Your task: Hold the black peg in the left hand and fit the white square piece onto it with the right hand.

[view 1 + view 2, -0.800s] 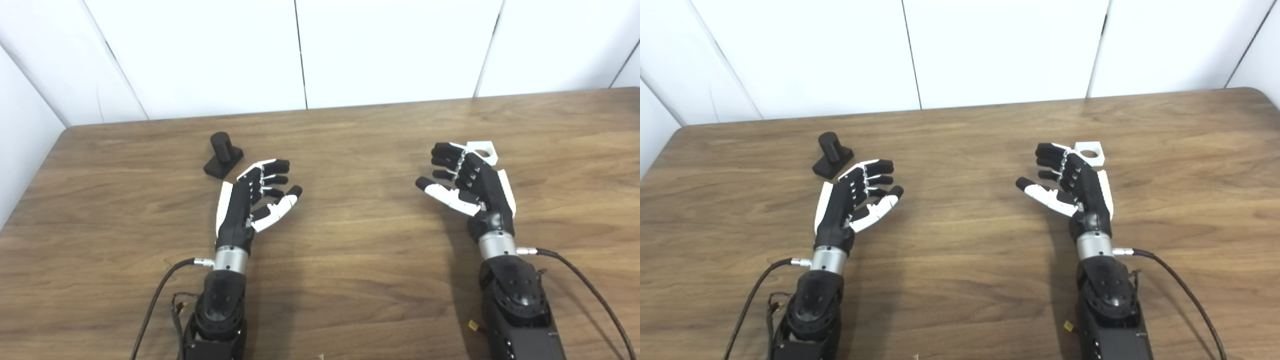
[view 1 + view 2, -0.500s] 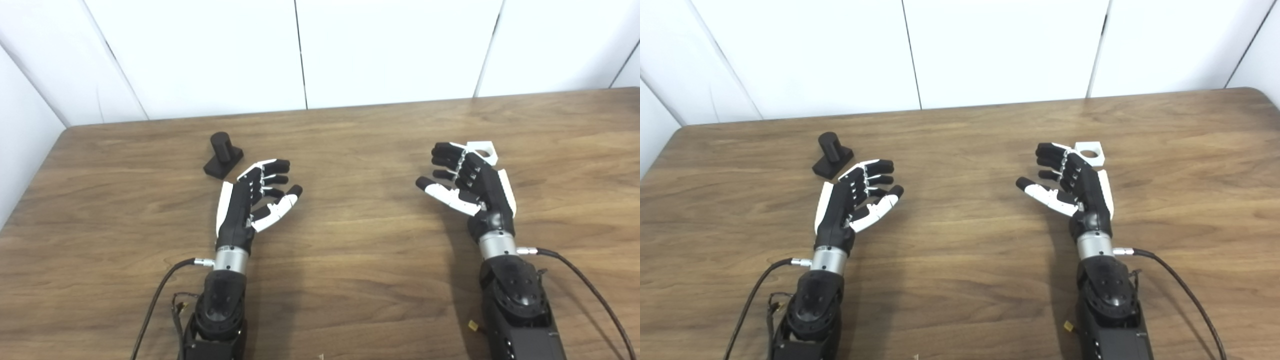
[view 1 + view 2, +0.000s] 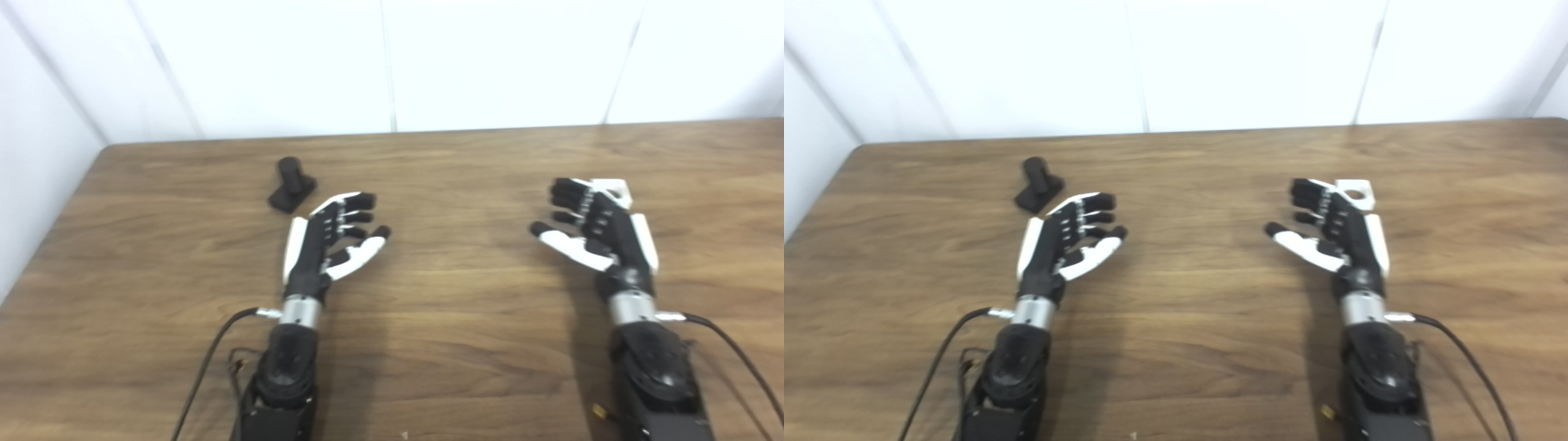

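Wooden table (image 3: 465, 343) against white wall panels (image 3: 502, 61); both hands spread, holding nothing.

Peg (image 3: 290, 184) stands on the table (image 3: 465, 343) at far left, near the back edge. Just in front of it and to its right, the left hand (image 3: 331, 242) sits over the table, fingers apart, holding nothing, its fingertips close to the peg's base but clear of it. Across on the right, well apart, the right hand (image 3: 1335, 229) is spread too, also holding nothing. Square piece (image 3: 1358, 192) lies flat on the table directly behind the right hand's fingers, partly hidden by them; contact is unclear. Wall (image 3: 392, 61) runs behind the table's far edge.
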Controlling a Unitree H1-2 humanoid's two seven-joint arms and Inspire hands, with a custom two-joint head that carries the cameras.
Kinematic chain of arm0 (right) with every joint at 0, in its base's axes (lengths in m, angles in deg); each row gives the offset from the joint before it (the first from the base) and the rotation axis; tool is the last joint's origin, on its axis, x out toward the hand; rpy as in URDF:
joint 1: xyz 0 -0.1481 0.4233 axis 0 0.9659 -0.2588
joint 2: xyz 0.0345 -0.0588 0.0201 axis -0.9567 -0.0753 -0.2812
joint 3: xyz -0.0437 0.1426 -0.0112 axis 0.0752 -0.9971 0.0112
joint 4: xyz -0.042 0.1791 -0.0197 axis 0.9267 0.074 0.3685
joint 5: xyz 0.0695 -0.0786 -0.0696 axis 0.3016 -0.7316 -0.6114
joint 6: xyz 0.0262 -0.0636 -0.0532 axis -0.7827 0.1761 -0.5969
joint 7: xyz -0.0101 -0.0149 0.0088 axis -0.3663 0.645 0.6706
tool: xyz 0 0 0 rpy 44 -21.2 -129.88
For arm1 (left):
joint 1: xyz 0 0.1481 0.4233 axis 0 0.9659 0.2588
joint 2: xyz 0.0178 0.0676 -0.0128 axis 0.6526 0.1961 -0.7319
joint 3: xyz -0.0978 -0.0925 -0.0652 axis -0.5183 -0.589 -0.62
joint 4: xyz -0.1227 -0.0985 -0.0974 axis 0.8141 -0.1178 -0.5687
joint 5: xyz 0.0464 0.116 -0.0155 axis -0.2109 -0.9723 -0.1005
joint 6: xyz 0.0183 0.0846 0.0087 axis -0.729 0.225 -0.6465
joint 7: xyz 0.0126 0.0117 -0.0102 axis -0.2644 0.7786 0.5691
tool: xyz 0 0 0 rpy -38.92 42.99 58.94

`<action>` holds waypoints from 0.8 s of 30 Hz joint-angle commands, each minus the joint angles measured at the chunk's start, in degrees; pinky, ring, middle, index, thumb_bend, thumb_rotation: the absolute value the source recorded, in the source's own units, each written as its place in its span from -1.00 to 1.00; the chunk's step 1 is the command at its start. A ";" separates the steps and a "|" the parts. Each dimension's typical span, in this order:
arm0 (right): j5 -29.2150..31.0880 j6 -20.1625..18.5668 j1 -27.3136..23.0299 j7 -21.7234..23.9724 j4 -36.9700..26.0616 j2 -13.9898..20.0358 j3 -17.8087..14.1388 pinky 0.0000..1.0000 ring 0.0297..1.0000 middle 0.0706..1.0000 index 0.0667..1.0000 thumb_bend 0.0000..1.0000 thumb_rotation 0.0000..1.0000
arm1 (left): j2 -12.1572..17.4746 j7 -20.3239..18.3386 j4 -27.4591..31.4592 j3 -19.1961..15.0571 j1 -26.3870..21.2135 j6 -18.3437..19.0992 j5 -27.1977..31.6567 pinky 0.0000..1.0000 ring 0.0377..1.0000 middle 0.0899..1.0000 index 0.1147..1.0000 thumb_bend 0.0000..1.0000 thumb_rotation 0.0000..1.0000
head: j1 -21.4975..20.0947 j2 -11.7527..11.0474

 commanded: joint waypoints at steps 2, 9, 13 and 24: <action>2.07 2.37 -2.33 0.80 -1.20 0.27 -0.84 0.39 0.46 0.37 0.28 0.39 -0.89 | -0.95 1.12 0.69 0.61 -2.61 -1.47 -1.37 0.21 0.35 0.37 0.24 0.03 -0.67 | 1.42 -0.18; 2.51 1.17 -2.41 0.92 -1.45 0.64 -1.38 0.44 0.49 0.38 0.30 0.37 -0.92 | -1.76 2.19 0.06 0.66 -3.01 -1.99 -2.58 0.19 0.33 0.34 0.21 0.05 -0.70 | 1.72 -0.17; 2.18 1.59 -2.36 1.09 -1.36 0.83 -1.22 0.44 0.49 0.39 0.31 0.38 -0.93 | -1.53 1.96 0.76 0.67 -2.91 -1.16 -2.59 0.22 0.35 0.37 0.23 0.06 -0.66 | 1.67 -0.18; 1.97 1.03 -2.08 1.00 -1.85 0.99 -1.26 0.47 0.50 0.39 0.31 0.35 -0.93 | -0.49 2.32 2.01 0.51 -3.38 -0.45 -4.80 0.18 0.37 0.40 0.28 0.17 -0.57 | 1.51 -0.05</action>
